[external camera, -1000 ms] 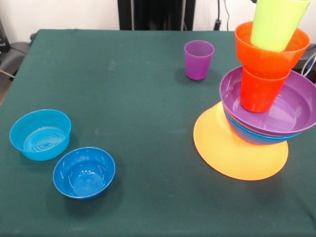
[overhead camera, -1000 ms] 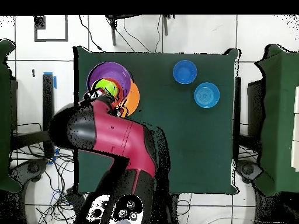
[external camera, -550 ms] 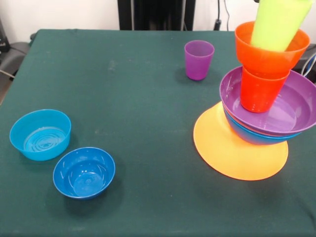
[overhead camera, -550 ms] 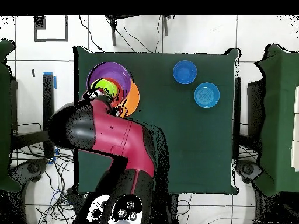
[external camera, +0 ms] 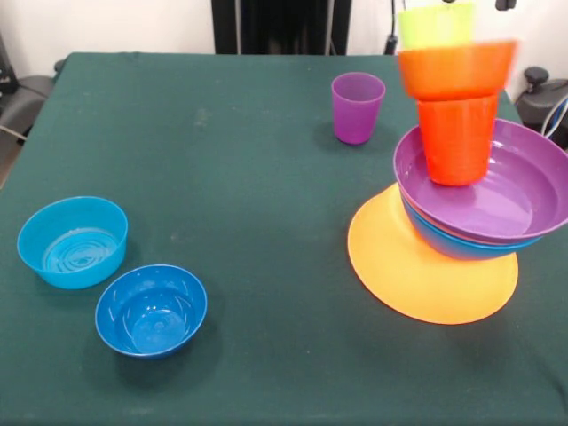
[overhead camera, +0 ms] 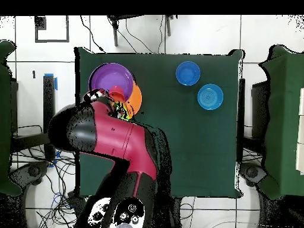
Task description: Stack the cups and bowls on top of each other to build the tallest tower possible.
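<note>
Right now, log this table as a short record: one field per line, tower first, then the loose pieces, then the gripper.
tower base: orange-yellow plate, flat on the table
above the base: blue bowl, then purple bowl nested in it
in the purple bowl: orange cup, standing upright
upper pieces: small orange bowl with lime green cup in it, motion-blurred
loose cup: purple cup, upright, apart from the tower
loose bowls: light blue bowl and dark blue bowl, side by side
gripper: partly hidden by the arm; opening
</note>
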